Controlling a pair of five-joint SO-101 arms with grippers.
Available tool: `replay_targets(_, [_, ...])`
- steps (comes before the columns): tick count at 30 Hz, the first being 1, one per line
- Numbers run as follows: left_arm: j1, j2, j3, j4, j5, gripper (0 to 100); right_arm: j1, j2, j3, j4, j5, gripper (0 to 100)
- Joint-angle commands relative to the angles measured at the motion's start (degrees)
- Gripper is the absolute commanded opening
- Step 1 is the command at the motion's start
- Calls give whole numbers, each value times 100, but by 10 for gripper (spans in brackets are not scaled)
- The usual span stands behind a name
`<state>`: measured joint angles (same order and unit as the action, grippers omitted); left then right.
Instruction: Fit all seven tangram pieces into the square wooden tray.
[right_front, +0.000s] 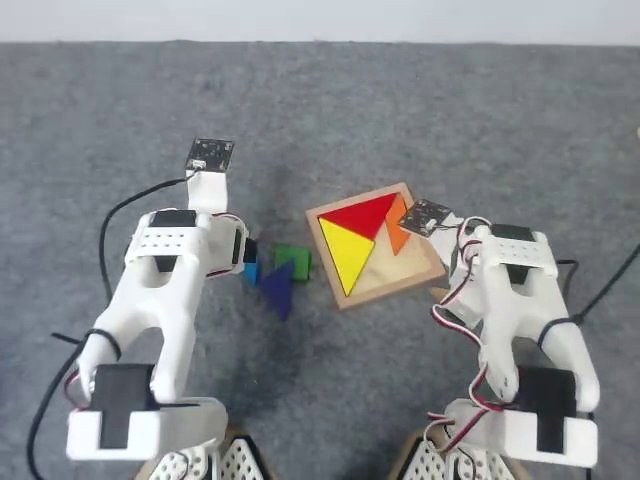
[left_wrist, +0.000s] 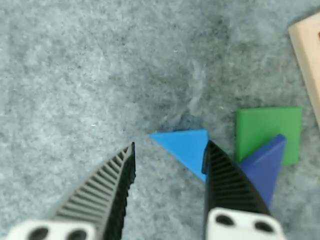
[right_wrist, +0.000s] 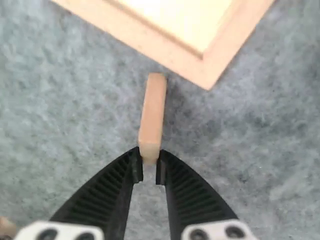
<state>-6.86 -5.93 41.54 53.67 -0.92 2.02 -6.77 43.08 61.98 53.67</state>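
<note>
Gray carpety desk (right_front: 400, 120), white wall (right_front: 320, 20) behind it. The wooden tray (right_front: 398, 268) held a red triangle (right_front: 362, 215), a yellow triangle (right_front: 347, 252) and an orange piece (right_front: 397, 232). A green square (right_front: 293, 262), a light blue triangle (left_wrist: 185, 147) and a dark blue piece (right_front: 278, 285) sat outside, on the left arm's side. The left tool (left_wrist: 170, 145) hung spread wide over the light blue triangle. The right tool (right_wrist: 148, 157) was clamped on a tan piece (right_wrist: 153, 110) just off the tray's corner, edge-on, so I couldn't make out its shape.

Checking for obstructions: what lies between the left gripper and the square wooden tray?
The high view shows a light blue triangle, dark blue piece and green square between the left gripper and the tray.
</note>
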Motion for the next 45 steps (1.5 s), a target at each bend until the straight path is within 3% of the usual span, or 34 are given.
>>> replay_targets(1, [0,-26,-251,44,-35,215,-154,-31,-325,75,-299,9])
replay_targets(8, [0,-18,-233,-105,-35,215,-532,-31,-1160,831,-1081,9])
replay_targets(15, [0,-18,-233,-97,-35,215,-1305,31,-2602,1182,-2848,9])
replay_targets(19, [0,-18,-224,-88,-26,215,-1719,31,-3077,1174,-3341,9])
replay_targets(26, [0,-18,-224,-88,-26,215,-1815,145,-3437,576,-3640,9])
replay_targets(34, [0,-18,-224,-88,-26,215,-2000,1516,-3648,-154,-3385,9])
replay_targets(45, [229,-26,-127,-123,-35,216,-2325,2220,-5178,1411,-3182,9])
